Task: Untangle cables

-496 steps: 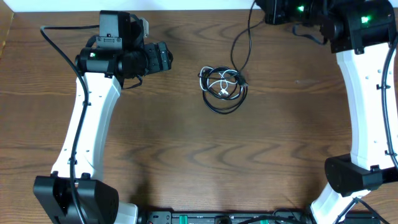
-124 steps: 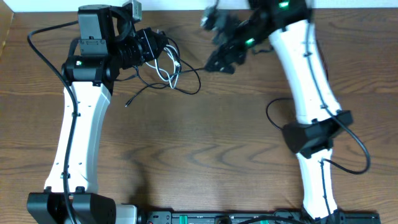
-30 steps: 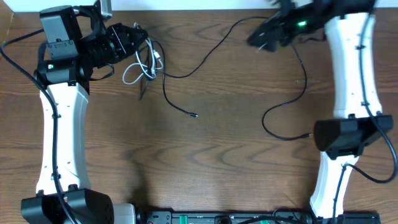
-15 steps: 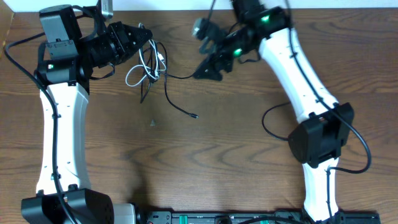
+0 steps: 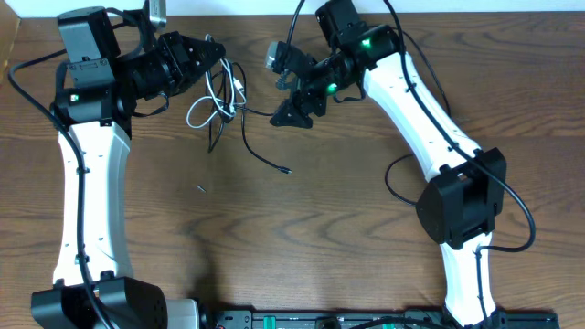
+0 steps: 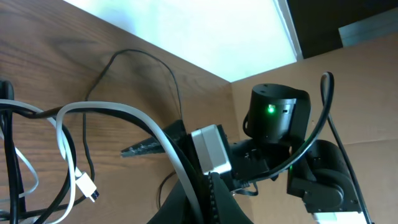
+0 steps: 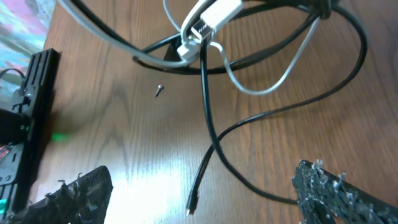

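**Operator:** What is the state of the left gripper (image 5: 215,62)?

**Technician:** Its jaws are pressed together, pinching the cables (image 5: 222,102) at the top of the bundle. The bundle hangs just below and to the right of the fingertips, left of centre near the far edge of the table (image 5: 320,247).

**Operator:** And the right gripper (image 5: 288,99)?

**Technician:** It is spread wide and holds nothing. In the right wrist view both fingers (image 7: 74,196) stand far apart, with wood grain showing between them.

**Operator:** Where are the cables relative to the right gripper?

**Technician:** The bundle is just to the left of it in the overhead view. The white cable (image 5: 194,113) loops under the left gripper. The black cable (image 5: 245,139) drops from the bundle and trails across the table, and its plug (image 5: 285,170) lies below the right gripper. A black strand runs from the bundle toward the right gripper's lower finger, but whether it touches cannot be told.

**Operator:** What does the right wrist view show?

**Technician:** The white cable (image 7: 261,87) and its white plug (image 7: 205,25) sit ahead of the fingers. The black cable (image 7: 208,112) descends between them, and its plug tip (image 7: 191,208) is midway between the fingers.
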